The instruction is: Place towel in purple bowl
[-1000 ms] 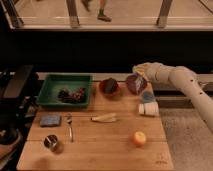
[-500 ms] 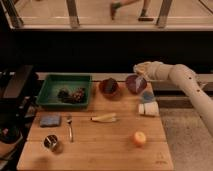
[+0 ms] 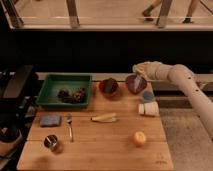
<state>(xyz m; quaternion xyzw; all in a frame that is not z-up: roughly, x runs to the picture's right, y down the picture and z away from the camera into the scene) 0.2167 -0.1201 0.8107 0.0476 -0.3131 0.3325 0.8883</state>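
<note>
Gripper above tilted round dark purple bowl; finger state: cannot tell. Small grey-blue cloth towel beside bowl, ungrasped. Risk: tipping bowl over.

We can read no text, label, brand, number or sign anywhere here. We find a faint dark mark near the right front corner of the pale wooden table, but it is too small to tell whether it is writing. The robot's white two-finger gripper sits at the far right of the table, just above the tilted round dark purple bowl, and carries no marking we can make out. Nor does the small soft grey-blue towel, just right of the bowl.
</note>
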